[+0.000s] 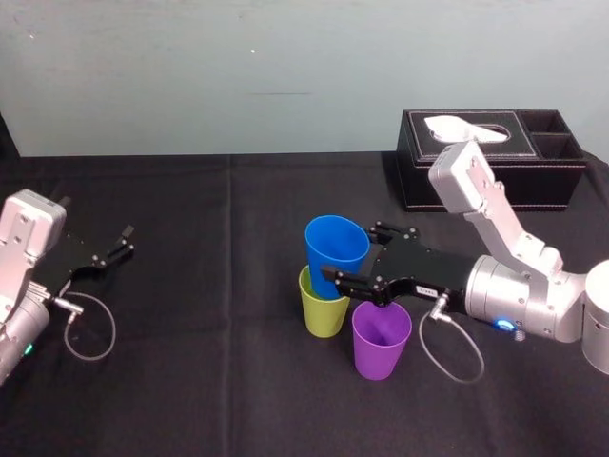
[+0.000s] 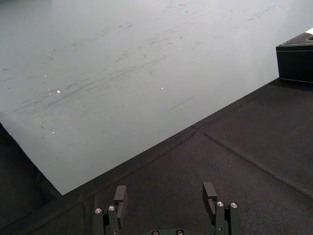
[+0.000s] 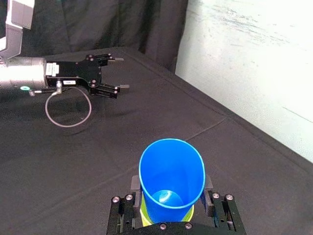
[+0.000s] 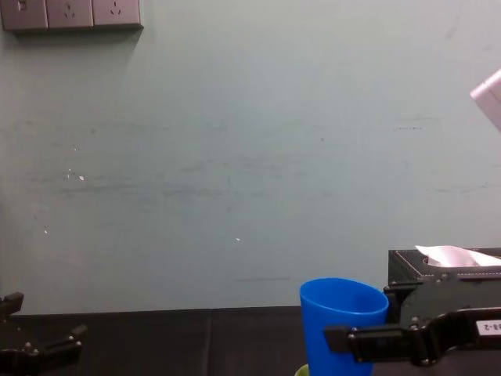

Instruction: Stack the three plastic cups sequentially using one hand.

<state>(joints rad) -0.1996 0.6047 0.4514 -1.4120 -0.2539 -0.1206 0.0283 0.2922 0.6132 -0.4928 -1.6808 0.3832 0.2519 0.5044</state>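
Black table (image 1: pixel 238 286), roomy leftward by parted left end effector (image 1: pixel 122 242); right end effector (image 1: pixel 353 253) clamped on blue cup (image 1: pixel 335 243)

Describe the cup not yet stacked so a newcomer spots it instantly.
On the black tablecloth, in front of the black tissue box, the right gripper holds a bright blue plastic cup inside a yellow-green cup. Nearest the robot stands the purple plastic cup, alone and empty.

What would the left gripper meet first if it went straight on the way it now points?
Probably the pale wall: ahead of the open left gripper lies bare black cloth up to it. The tissue box sits off to one side; depth is uncertain.
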